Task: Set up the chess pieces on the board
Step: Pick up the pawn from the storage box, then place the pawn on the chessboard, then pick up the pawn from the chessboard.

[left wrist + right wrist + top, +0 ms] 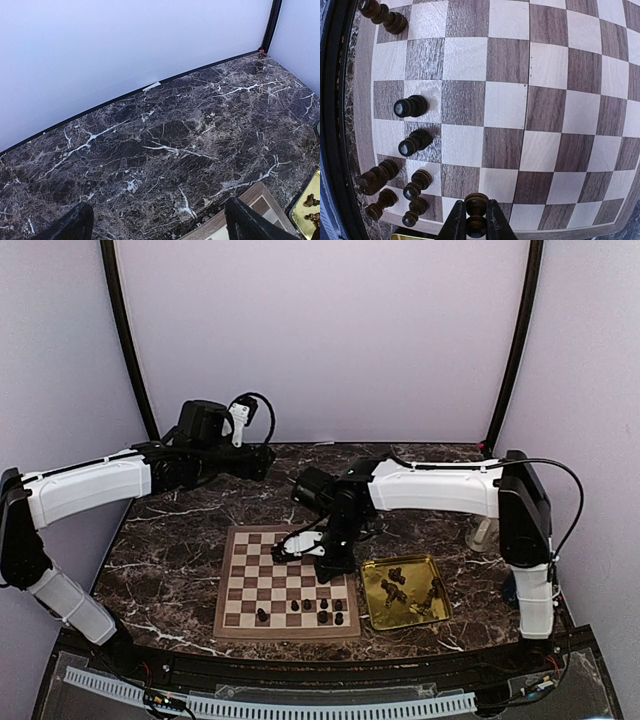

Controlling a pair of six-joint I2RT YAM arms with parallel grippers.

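My right end effector [476, 220] pinches one dark chess piece [476, 206] over the board [505, 105], with the other chess pieces [410, 106] clustered along the board's near edge. My left end effector [159, 227], fingers spread wide, hangs over the marble tabletop [165, 135], the board's corner just below and right of it.
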